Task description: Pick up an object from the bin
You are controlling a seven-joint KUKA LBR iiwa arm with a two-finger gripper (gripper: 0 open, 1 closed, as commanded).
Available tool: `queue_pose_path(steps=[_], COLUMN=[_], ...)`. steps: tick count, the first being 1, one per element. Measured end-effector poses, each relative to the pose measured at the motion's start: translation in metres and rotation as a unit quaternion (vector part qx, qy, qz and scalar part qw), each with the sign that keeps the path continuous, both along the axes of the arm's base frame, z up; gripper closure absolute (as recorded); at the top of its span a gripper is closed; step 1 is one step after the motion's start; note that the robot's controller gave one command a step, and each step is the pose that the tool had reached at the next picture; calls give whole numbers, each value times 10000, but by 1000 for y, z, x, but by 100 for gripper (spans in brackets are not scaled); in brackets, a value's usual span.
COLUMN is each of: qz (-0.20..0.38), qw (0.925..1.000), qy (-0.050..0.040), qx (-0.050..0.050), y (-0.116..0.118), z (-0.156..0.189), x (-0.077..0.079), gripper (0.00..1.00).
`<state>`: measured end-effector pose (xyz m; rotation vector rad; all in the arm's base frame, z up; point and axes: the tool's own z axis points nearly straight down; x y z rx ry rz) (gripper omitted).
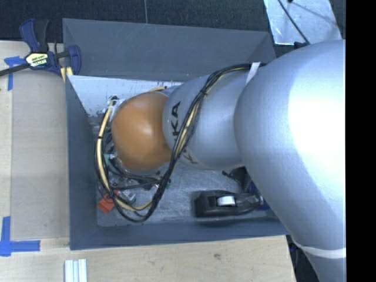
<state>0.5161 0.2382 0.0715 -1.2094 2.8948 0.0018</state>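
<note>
Red small piece (105, 204) at the left end of the bin (81, 175), with the gripper (124, 180) low and close beside it.
I think the danger is on the left. The yellow and black cables (138, 214) hang in loops just beside the red piece and could catch it, or push it to the wall, if the arm goes up. The gripper sits under the orange cover (138, 131), so I cannot tell if it is apart or together, or if it holds anything. Further right, well apart, a black tape dispenser (226, 205) lies under the arm, which may brush it.
</note>
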Motion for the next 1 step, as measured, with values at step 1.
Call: queue_pose_path(steps=[1], qz=[29], qw=[10000], qy=[-41], qx=[12], y=[-7], z=[154], x=[6], gripper=[100])
